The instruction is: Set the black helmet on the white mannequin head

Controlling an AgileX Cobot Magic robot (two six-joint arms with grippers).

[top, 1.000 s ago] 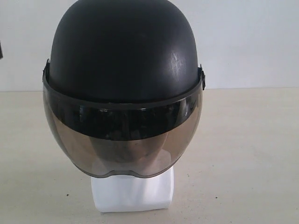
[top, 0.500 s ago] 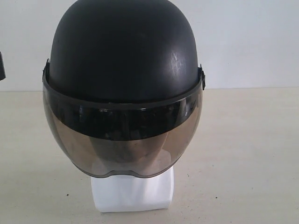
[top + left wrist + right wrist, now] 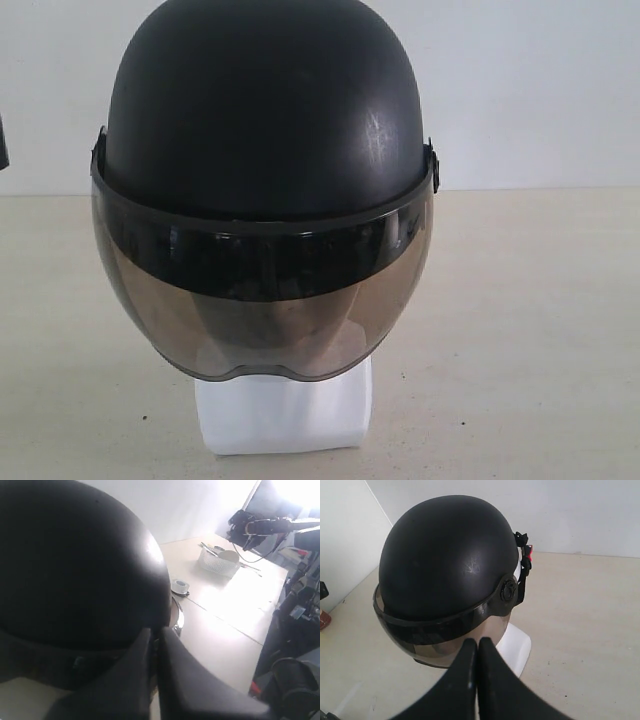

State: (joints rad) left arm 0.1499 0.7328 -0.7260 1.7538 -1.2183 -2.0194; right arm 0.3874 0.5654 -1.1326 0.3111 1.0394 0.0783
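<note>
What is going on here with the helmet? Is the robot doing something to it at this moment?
The black helmet already sits on the white mannequin head, which stands on the table. The smoky visor is down over the face. Neither arm holds anything. The left gripper is shut and empty, close to the helmet's shell; whether it touches cannot be told. The right gripper is also shut and empty, near the visor side.
</note>
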